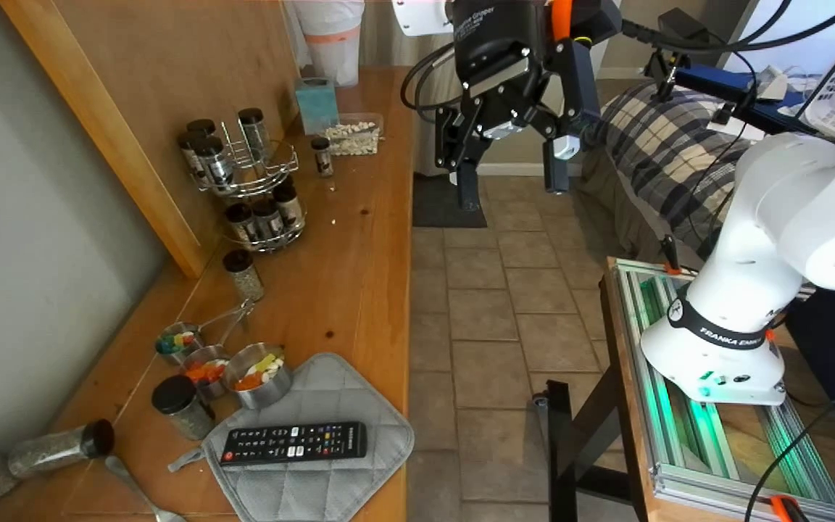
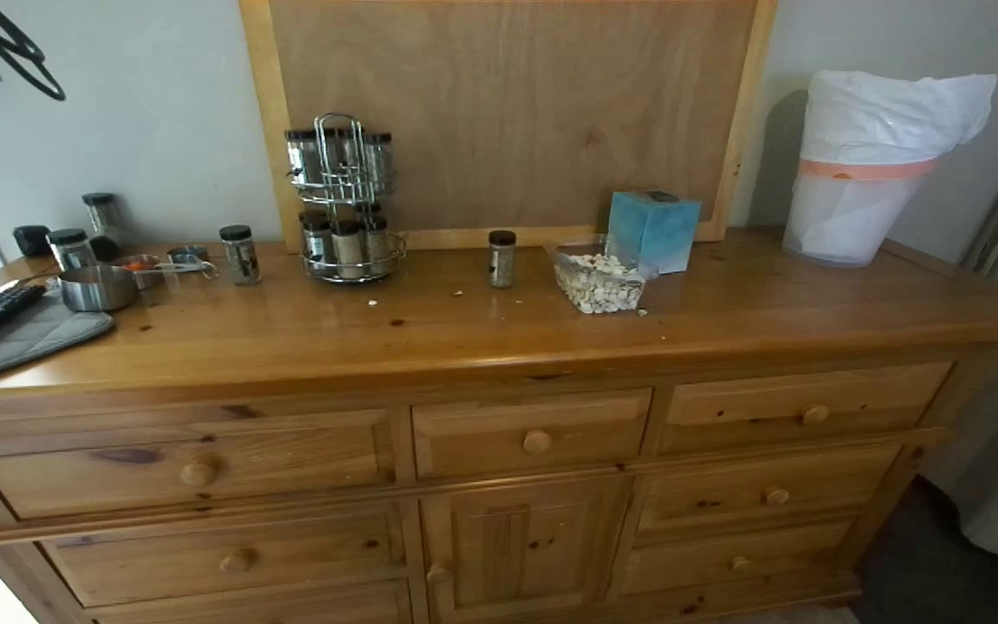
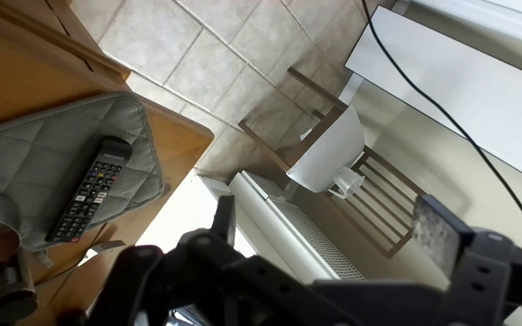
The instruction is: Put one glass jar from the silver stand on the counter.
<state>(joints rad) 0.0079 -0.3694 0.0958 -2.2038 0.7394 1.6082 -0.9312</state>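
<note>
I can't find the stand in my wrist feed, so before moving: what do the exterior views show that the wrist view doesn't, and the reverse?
Both exterior views only: the silver stand with glass jars on two tiers, the blue box and the bagged bin.
Wrist view only: a slatted chair and a clear cup.
Shared: the counter and the remote on the gray mat; the open gripper shows in the wrist view and in an exterior view.

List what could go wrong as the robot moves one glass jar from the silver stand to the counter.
The glass jars crowd together on the silver stand, so the open gripper might knock a neighbour. A lifted jar could snag on wire rings, tipping the stand. A loose jar standing nearby on the counter might topple.
</note>
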